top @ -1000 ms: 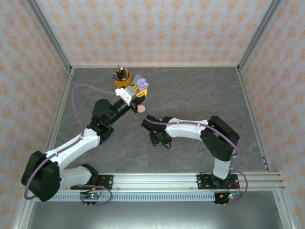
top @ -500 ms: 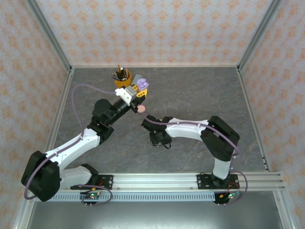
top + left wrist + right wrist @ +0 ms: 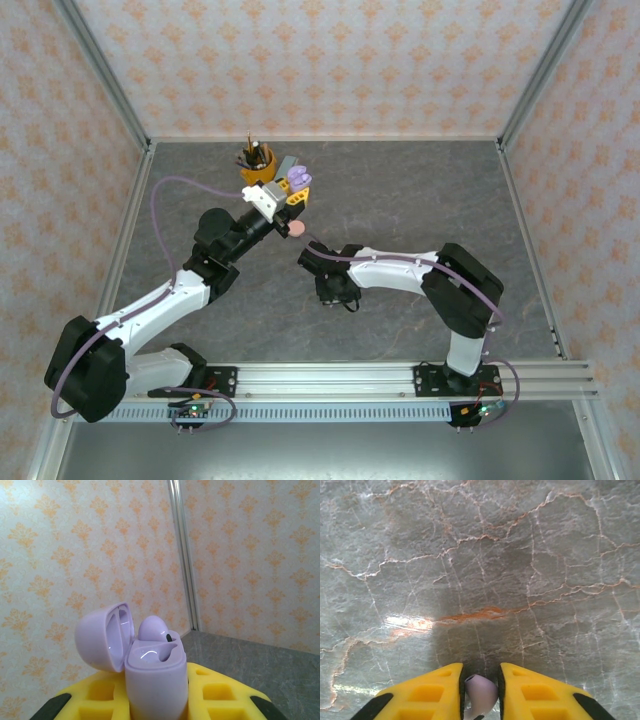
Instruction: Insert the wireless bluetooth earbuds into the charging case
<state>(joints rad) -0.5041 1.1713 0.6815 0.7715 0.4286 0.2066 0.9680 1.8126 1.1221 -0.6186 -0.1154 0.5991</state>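
The left fingers [image 3: 95, 697] are clenched on the lilac charging case [image 3: 155, 680], which stands upright with its lid [image 3: 102, 637] swung open toward 9 o'clock; a seated earbud [image 3: 151, 628], also lilac, rests in the case's mouth; in the top view the case is held at about 11 o'clock over the desk [image 3: 420, 190], with a yellow pen cup [image 3: 256, 166] just at its 10 o'clock; the right fingers [image 3: 437, 690] grasp a second earbud [image 3: 481, 689], lilac, pinched between them above bare marble near the desk's centre
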